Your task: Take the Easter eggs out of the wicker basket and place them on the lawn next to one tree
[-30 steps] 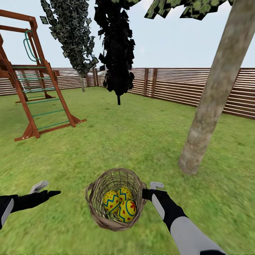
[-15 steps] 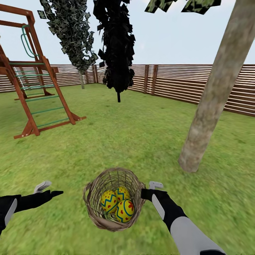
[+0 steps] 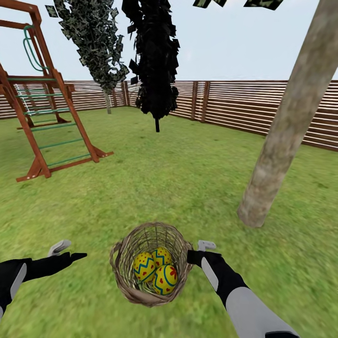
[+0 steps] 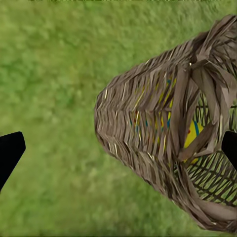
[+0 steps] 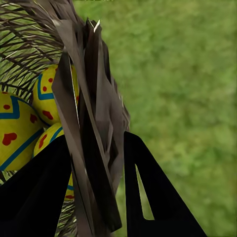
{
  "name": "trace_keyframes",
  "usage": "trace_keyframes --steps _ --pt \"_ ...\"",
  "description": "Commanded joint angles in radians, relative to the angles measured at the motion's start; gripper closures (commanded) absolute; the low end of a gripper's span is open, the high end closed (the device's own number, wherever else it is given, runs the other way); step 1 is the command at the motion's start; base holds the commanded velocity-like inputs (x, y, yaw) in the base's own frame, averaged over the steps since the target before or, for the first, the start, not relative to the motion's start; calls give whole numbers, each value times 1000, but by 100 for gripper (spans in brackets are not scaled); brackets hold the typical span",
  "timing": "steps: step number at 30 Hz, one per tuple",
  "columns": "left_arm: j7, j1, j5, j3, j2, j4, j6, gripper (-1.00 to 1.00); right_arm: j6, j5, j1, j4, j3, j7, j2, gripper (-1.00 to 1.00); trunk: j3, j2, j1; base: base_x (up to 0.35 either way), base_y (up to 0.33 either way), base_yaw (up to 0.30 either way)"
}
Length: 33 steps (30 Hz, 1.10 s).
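Observation:
The wicker basket (image 3: 141,293) is low in the head view held above the lawn (image 3: 169,188), with the three Easter eggs (image 3: 164,278) lying together inside it, yellow with blue zigzags and red marks. My right gripper (image 3: 197,252) is shut on the basket's right rim. In the right wrist view its dark fingers (image 5: 34,197) straddle the woven rim (image 5: 94,123), with eggs (image 5: 15,133) just beyond. My left gripper (image 3: 65,251) is open, a little to the left of the basket and apart from it. The left wrist view shows the basket's side (image 4: 143,128). The tree (image 3: 281,136) stands just beyond and to the right.
A red-brown play tower (image 3: 37,108) stands at the far left. Two tall dark-leaved trees (image 3: 155,61) rise in the middle distance. A brown slat fence (image 3: 244,108) rings the yard. Open grass lies around the tree's base (image 3: 253,216).
The whole picture has shifted a little, so the camera has moved. My left gripper has crept slightly toward the basket. The right gripper keeps its hold on the rim.

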Motion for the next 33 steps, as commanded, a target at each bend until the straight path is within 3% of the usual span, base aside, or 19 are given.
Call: trace_keyframes --steps 1,33 --pt "-3 -1 0 4 0 0 7 -100 4 -16 0 -2 -1 -6 1 100 -3 -1 0 38 7 0" --pt "-3 -1 0 4 0 0 8 -100 5 -16 0 -2 -1 -1 1 100 -35 -1 0 1 0 0"
